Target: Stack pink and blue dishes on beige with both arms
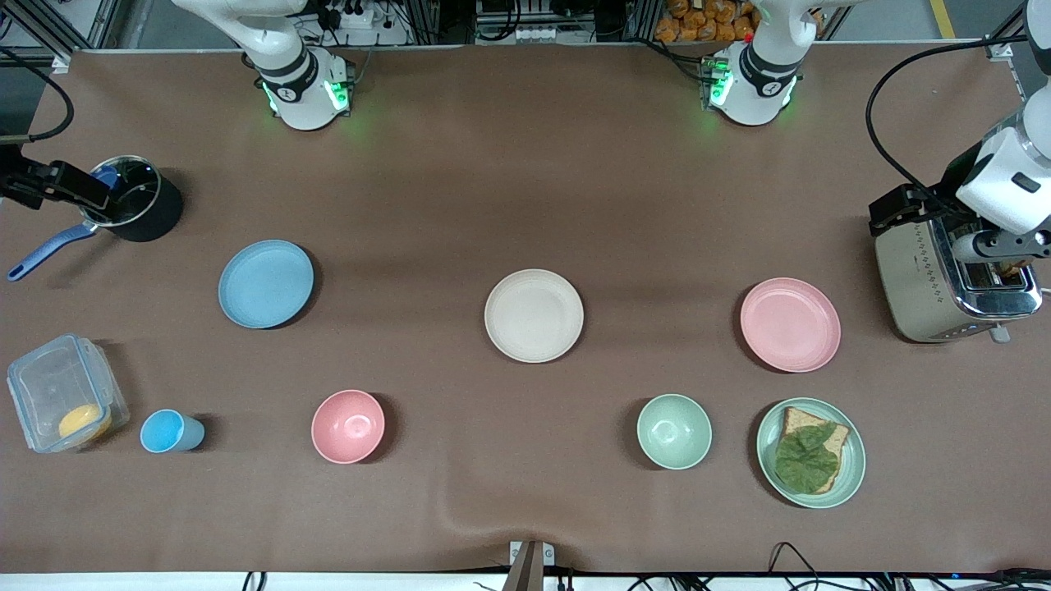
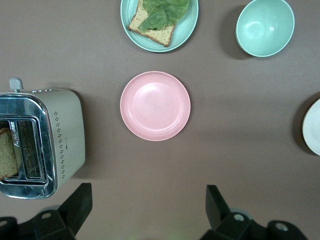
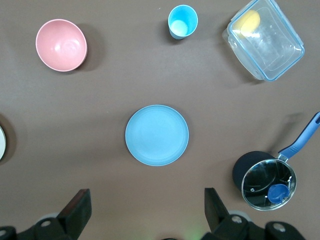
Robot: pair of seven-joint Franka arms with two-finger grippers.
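The beige plate (image 1: 534,315) lies bare at the table's middle. The light blue plate (image 1: 266,284) rests toward the right arm's end, the pink plate (image 1: 790,324) toward the left arm's end, both flat and bare. My left gripper (image 2: 148,205) hangs open high above the cloth beside the pink plate (image 2: 155,105), holding nothing. My right gripper (image 3: 147,205) hangs open the same way, high beside the blue plate (image 3: 157,135). An edge of the beige plate (image 2: 312,127) shows in the left wrist view.
A toaster (image 1: 944,279) holding bread stands beside the pink plate. Nearer the front camera are a green plate (image 1: 811,453) with bread and a leaf, a green bowl (image 1: 674,431), a pink bowl (image 1: 348,426), a blue cup (image 1: 168,431) and a clear box (image 1: 61,394). A lidded pot (image 1: 131,201) sits by the blue plate.
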